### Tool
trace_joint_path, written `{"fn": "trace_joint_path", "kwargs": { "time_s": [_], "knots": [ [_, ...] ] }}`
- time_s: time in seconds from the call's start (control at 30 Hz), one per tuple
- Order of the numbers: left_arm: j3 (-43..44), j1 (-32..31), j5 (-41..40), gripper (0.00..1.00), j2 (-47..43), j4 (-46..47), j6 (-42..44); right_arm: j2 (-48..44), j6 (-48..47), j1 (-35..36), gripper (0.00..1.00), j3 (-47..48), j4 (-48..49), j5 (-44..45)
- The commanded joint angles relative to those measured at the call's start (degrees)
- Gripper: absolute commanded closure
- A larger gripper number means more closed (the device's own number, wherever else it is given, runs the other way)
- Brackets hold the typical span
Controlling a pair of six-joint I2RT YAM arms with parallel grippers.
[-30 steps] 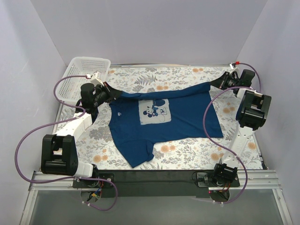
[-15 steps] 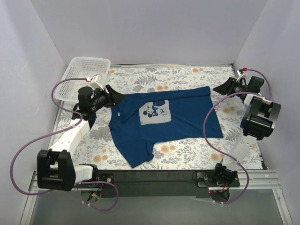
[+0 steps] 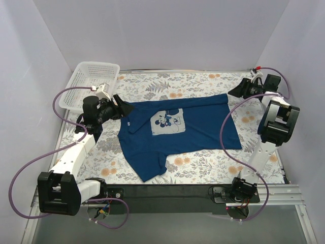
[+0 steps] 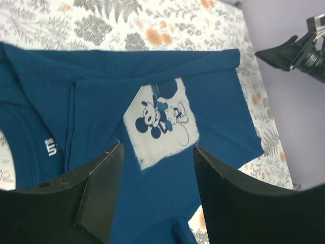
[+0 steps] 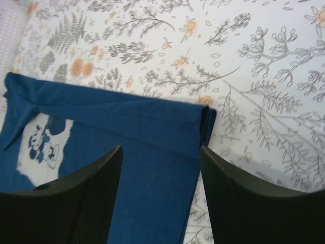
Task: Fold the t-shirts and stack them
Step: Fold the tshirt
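Note:
The dark navy t-shirt (image 3: 177, 133) lies spread across the middle of the floral table, its grey cartoon print (image 3: 168, 121) facing up and its far edge folded over. A sleeve sticks out at the front left. My left gripper (image 3: 124, 108) hovers open at the shirt's left end by the collar. In the left wrist view its fingers (image 4: 96, 188) frame the t-shirt (image 4: 152, 76), with nothing between them. My right gripper (image 3: 234, 92) stands open just past the shirt's far right corner. The right wrist view shows that folded corner (image 5: 205, 119) below the empty gripper (image 5: 161, 152).
A white mesh basket (image 3: 89, 81) stands at the back left corner, close behind the left arm. Purple cables loop off both arms. Grey walls close in the table on three sides. The floral cloth (image 3: 203, 162) shows around the shirt.
Both grippers opened and let go of the shirt's far edge. The cloth dropped flat onto the table. The arms drew back a little from the shirt's ends.

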Motion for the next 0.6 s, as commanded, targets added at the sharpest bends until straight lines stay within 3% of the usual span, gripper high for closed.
{"fn": "trace_joint_path", "kwargs": {
  "time_s": [0.0, 0.33, 0.57],
  "knots": [
    [1.0, -0.1, -1.4, 0.47, -0.6, -4.5, 1.5, 3.8, -4.6, 2.0, 0.41, 8.7, -8.0, 6.1],
    [-2.0, -0.1, -2.5, 0.45, -3.6, -6.8, 2.5, 15.8, -6.0, 4.2, 0.46, 25.4, -17.2, 11.6],
    [-2.2, -0.2, -2.6, 0.45, -2.7, -6.6, 2.9, 16.0, -8.2, 5.0, 0.65, 24.2, -18.4, 9.9]
  ]
}}
